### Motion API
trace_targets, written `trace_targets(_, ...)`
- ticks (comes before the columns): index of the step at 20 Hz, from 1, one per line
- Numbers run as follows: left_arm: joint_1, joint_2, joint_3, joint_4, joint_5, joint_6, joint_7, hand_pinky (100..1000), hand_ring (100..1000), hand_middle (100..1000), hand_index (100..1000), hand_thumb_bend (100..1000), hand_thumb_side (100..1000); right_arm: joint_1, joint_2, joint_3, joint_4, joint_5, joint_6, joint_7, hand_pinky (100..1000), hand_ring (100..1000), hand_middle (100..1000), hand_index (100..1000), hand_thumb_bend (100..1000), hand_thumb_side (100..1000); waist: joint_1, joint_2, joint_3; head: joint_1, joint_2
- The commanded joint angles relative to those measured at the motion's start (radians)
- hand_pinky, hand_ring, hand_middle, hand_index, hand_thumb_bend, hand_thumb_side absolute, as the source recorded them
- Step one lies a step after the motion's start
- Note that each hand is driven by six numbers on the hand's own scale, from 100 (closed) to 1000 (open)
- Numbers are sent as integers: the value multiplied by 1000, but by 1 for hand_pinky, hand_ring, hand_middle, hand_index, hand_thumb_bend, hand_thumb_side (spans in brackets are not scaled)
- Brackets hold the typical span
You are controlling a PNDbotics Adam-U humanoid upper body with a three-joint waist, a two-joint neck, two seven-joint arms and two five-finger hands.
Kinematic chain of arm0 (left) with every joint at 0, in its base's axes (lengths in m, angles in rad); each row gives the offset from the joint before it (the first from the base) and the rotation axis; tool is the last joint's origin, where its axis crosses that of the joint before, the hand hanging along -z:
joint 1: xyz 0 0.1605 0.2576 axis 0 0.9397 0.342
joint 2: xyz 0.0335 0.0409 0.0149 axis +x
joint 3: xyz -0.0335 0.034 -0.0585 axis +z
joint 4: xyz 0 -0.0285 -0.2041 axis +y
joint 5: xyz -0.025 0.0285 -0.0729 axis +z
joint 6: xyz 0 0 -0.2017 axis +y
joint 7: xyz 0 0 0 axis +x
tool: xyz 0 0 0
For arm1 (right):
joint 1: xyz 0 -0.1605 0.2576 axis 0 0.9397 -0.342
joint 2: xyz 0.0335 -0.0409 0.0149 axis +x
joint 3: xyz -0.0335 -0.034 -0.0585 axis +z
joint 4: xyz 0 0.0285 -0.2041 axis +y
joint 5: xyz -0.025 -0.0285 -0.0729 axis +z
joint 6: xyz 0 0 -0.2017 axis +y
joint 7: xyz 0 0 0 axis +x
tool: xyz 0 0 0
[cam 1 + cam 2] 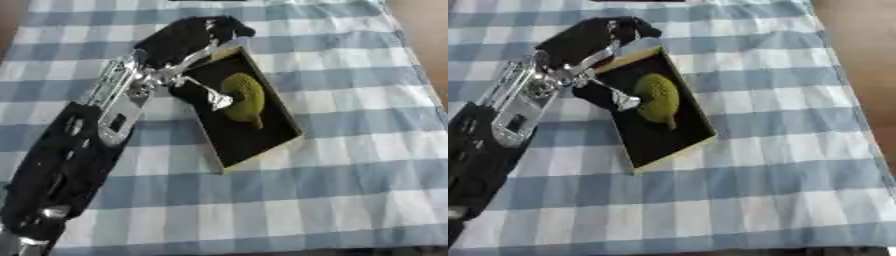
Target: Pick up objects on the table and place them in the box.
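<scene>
My left arm (87,150): it comes in from the near left corner and runs diagonally up toward the far middle of the table, black with a silver section near the wrist.

My left hand (188,37): it sits at the far end of the box, over its far left corner. The black fingers reach out level above that end, and a silver-tipped thumb or finger (219,101) hovers above the box, its tip showing just beside the green object. Whether it touches the object I cannot tell, and I cannot tell whether the hand pinches anything.

My right hand: it shows in neither view.

Box (289,120): a shallow oblong box with a black inside and a pale tan rim, lying askew on the table, its long side running from far left to near right. It is open on top.

Green object (245,97): an olive-green, rounded, elongated thing lying inside the box, in its far half, toward the right wall. A narrow darker tip points toward the near end.

Table (350,190): covered with a blue and white checked cloth; a brown strip shows past the cloth at the far right edge.
</scene>
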Motion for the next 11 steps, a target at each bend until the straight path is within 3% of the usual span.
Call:
trace_targets(1,7,38,61,-123,146,99,76,703,744,756,864,298,399,-7,-24,-14,-16,1,-1,-6,800,658,634,692,100,589,-4,-24,2,-6,-3)
trace_targets(4,45,82,105,-223,285,148,156,699,733,743,835,276,380,-6,-26,-16,-16,3,-2,-8,800,658,634,693,100,588,-3,-25,6,-9,-1)
trace_targets(11,174,220,239,-383,539,159,377,667,699,708,809,284,344,-2,-31,-24,-16,7,-4,-18,799,657,634,693,100,585,-8,-22,19,-20,-7)
